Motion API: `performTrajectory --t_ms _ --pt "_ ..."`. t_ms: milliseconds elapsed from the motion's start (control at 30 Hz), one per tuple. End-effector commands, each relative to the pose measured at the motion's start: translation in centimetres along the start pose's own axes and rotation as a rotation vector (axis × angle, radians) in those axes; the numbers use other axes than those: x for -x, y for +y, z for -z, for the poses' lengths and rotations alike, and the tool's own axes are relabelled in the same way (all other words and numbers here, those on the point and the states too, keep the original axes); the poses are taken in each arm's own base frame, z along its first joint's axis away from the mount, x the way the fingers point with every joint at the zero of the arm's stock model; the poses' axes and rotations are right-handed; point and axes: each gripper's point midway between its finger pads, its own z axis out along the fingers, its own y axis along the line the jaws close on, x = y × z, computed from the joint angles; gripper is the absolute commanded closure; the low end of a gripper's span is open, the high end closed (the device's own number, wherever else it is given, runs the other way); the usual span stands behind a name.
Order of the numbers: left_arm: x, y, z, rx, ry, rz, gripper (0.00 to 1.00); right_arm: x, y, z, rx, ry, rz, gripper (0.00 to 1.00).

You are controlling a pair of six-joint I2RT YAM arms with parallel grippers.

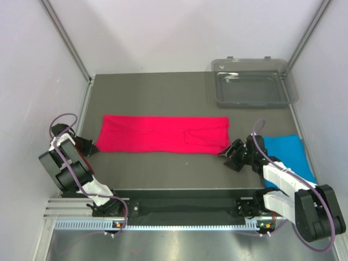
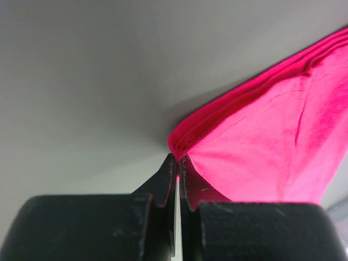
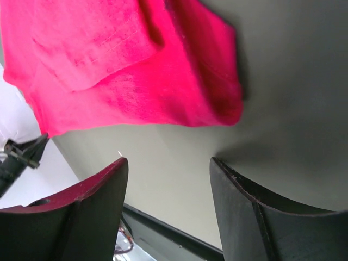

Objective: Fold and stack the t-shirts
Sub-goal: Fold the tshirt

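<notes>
Pink shirt [image 1: 163, 134] lies long axis crosswise. My left fingers [image 2: 160, 187] are pinched shut on its left corner; right fingers [image 3: 255, 212] gape empty, just short of its right end.

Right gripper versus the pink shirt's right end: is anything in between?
Nothing visible. The open right gripper faces the pink shirt's corner across bare table. The blue shirt lies off to the right, partly under that arm, not in the way.
</notes>
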Motion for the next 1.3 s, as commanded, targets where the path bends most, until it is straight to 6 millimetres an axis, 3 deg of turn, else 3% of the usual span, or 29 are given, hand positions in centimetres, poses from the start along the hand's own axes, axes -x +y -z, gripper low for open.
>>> performTrajectory --t_ms 0,100,333,433,600,667,700,733,867,967,1033,1067,1100,1133,1200,1233,1267 --pt "0.7 1.2 2.2 0.064 -0.091 0.047 1.00 1.1 2.9 -0.6 0.083 -0.066 -0.003 0.38" --pt "0.5 2.2 2.8 0.095 -0.133 0.081 1.00 1.1 3.5 -1.1 0.084 -0.085 -0.014 0.39" --pt "-0.8 6.4 3.7 0.215 -0.162 0.185 1.00 1.1 5.8 -3.5 0.108 -0.130 -0.035 0.46" --pt "-0.6 8.2 4.9 0.284 -0.190 0.239 1.00 0.9 7.7 -4.7 0.124 -0.129 0.003 0.51" --pt "-0.2 10.0 6.0 0.363 -0.245 0.300 1.00 0.7 8.8 -6.6 0.097 -0.115 0.054 0.54" --pt "0.0 10.9 6.4 0.388 -0.263 0.323 1.00 1.1 9.6 -7.8 0.085 -0.123 0.093 0.54" --pt "0.0 11.1 6.4 0.396 -0.271 0.327 1.00 0.9 9.0 -8.8 0.052 -0.116 0.112 0.55" --pt "-0.1 11.5 6.3 0.402 -0.273 0.329 1.00 1.6 10.5 -9.3 0.067 -0.133 0.131 0.55" --pt "-0.1 12.6 6.6 0.434 -0.288 0.334 1.00 2.0 11.9 -12.2 0.063 -0.118 0.207 0.63" --pt "-0.2 12.9 6.7 0.442 -0.299 0.338 1.00 2.3 13.7 -13.8 0.080 -0.123 0.295 0.71" --pt "-1.3 12.7 5.9 0.412 -0.257 0.361 1.00 3.1 15.6 -15.0 0.091 -0.141 0.343 0.77" --pt "-2.0 12.2 5.3 0.378 -0.225 0.375 1.00 3.3 15.0 -16.0 0.067 -0.132 0.385 0.83" --pt "-2.4 12.0 5.0 0.357 -0.208 0.378 1.00 3.6 15.6 -16.6 0.068 -0.134 0.411 0.85" --pt "-2.7 11.8 4.7 0.339 -0.202 0.381 1.00 4.4 18.1 -16.9 0.103 -0.154 0.441 0.87" --pt "-3.8 11.1 4.1 0.274 -0.170 0.375 1.00 4.7 17.7 -18.8 0.058 -0.132 0.509 0.89" --pt "-3.8 11.0 4.0 0.265 -0.175 0.370 1.00 5.5 20.1 -19.1 0.091 -0.155 0.532 0.90" --pt "-3.8 10.7 4.1 0.245 -0.174 0.360 1.00 5.7 20.2 -19.6 0.074 -0.152 0.563 0.90"
